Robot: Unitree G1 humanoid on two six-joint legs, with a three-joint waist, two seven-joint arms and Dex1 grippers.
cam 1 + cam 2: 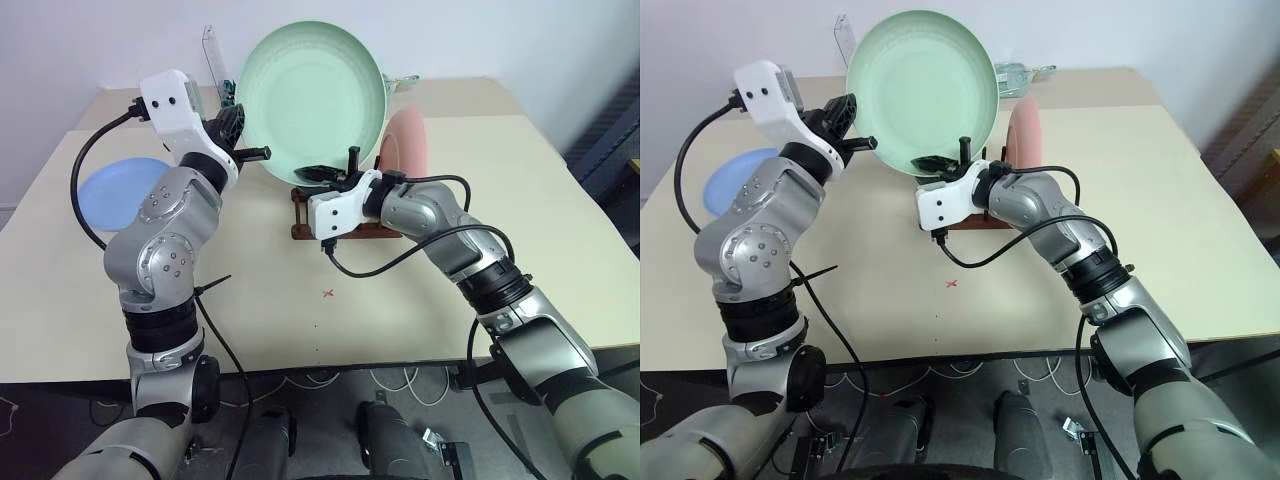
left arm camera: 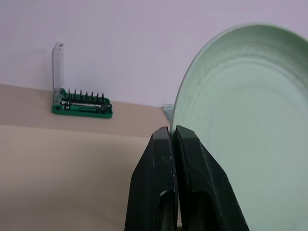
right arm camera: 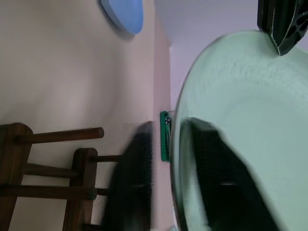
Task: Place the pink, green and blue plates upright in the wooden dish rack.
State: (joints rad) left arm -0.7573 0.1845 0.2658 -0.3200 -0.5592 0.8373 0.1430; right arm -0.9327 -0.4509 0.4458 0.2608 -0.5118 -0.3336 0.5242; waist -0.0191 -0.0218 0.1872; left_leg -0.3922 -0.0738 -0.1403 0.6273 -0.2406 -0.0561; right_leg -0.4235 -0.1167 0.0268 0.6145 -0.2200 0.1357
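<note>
The green plate (image 1: 310, 100) hangs upright in the air above the back of the table, its hollow face toward me. My left gripper (image 2: 174, 139) is shut on its left rim. My right gripper (image 1: 335, 170) reaches in from below, and its two fingers, one on each side, are closing on the plate's lower rim just above the wooden dish rack (image 1: 300, 215). The pink plate (image 1: 408, 145) stands upright at the rack's right end. Flat on the table at the far left lies the blue plate (image 1: 115, 190), apart from both grippers.
A green tray of screwdriver bits (image 2: 83, 103) with its clear lid raised stands at the table's back edge, behind the green plate. The rack's bare pegs (image 3: 62, 134) stick up just beside my right gripper. A small red mark (image 1: 327, 293) is on the beige table (image 1: 500, 180).
</note>
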